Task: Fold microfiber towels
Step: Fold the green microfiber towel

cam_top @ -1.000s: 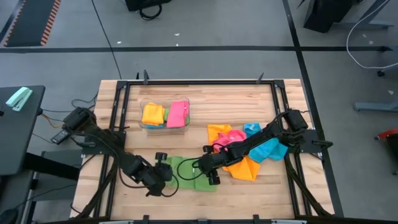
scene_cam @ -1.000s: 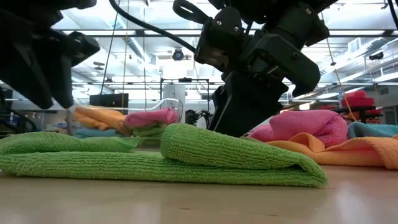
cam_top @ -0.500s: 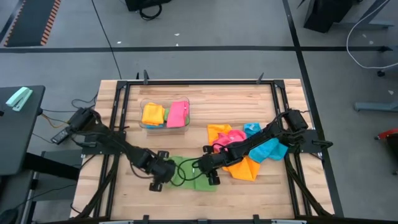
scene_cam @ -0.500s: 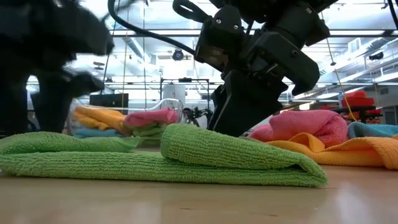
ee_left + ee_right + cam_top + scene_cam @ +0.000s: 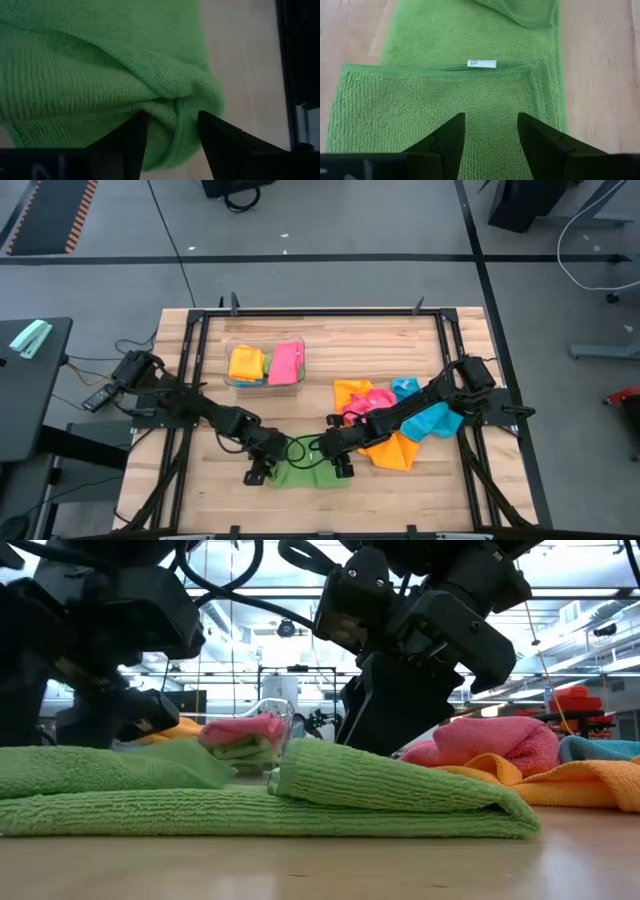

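Observation:
A green microfiber towel (image 5: 312, 472) lies partly folded near the table's front, one layer turned over on itself (image 5: 380, 785). My left gripper (image 5: 268, 464) stands open at its left end, slanting down, with a bunched fold (image 5: 170, 107) between its fingers. My right gripper (image 5: 332, 458) stands open over the towel's right part, above the folded-over layer (image 5: 445, 95) that ends by a white label (image 5: 482, 63). Orange, pink and blue towels (image 5: 400, 425) lie heaped at the right. My left gripper comes at the green towel's left end slanting down from the table's left. Its open fingers (image 5: 127, 142) stand astride a bunched fold (image 5: 172, 102) that reaches their inner sides; the towel rests on the table. My right gripper: its fingertips are hidden, so I cannot tell whether they touch the towel.
A clear bin (image 5: 265, 366) at the far left centre holds a yellow and a pink folded towel. A dark frame (image 5: 300, 311) rims the wooden table. Bare wood lies in front of the green towel (image 5: 300, 865).
My left gripper has swung toward the table's right and down onto the green towel's left end, turning as it went. That end now stands bunched higher, and the fold in the middle has shifted a little toward the right. My right gripper has kept still.

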Action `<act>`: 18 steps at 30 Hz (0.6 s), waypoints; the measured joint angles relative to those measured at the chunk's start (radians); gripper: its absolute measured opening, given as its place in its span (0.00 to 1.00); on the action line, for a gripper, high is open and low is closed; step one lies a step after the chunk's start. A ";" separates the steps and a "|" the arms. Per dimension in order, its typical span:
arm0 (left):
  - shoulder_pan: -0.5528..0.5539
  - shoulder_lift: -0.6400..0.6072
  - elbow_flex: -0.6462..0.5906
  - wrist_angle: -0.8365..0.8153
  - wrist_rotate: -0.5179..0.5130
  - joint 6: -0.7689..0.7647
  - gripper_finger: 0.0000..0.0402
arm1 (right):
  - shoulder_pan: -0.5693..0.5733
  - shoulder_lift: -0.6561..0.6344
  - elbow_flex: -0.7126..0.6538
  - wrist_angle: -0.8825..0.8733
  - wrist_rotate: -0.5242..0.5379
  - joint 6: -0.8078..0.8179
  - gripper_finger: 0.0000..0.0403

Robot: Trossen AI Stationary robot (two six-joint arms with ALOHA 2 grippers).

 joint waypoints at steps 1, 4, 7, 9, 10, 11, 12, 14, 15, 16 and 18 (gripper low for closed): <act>-0.003 0.000 0.000 0.002 0.003 0.000 0.45 | 0.000 0.000 0.000 0.001 0.000 0.001 0.47; -0.012 -0.012 -0.001 -0.001 0.004 -0.002 0.43 | 0.000 0.000 0.000 0.001 0.000 0.004 0.47; -0.028 -0.018 0.000 0.041 0.004 -0.007 0.41 | 0.000 0.000 0.000 0.001 0.000 0.007 0.47; -0.036 -0.018 0.000 0.054 0.004 -0.010 0.40 | 0.000 0.000 0.000 0.002 0.000 0.008 0.47; -0.039 -0.018 0.000 0.055 0.004 -0.010 0.39 | 0.000 0.000 0.000 0.003 0.000 0.008 0.47; -0.039 -0.018 0.000 0.050 0.004 -0.010 0.39 | 0.000 0.000 0.000 0.003 0.000 0.011 0.47; -0.037 -0.018 0.000 0.046 0.004 -0.010 0.39 | 0.000 0.000 0.000 0.003 0.000 0.013 0.47; -0.033 -0.026 0.000 0.043 0.003 -0.015 0.38 | 0.000 0.000 0.000 0.003 0.000 0.014 0.47; -0.033 -0.036 0.000 0.041 0.002 -0.015 0.37 | 0.000 0.000 0.000 0.004 0.000 0.014 0.47; -0.030 -0.042 0.006 0.038 -0.001 -0.014 0.37 | 0.000 0.000 0.000 0.004 0.000 0.015 0.47; -0.026 -0.051 0.012 0.030 -0.018 -0.015 0.36 | 0.000 0.000 0.000 0.005 0.000 0.015 0.47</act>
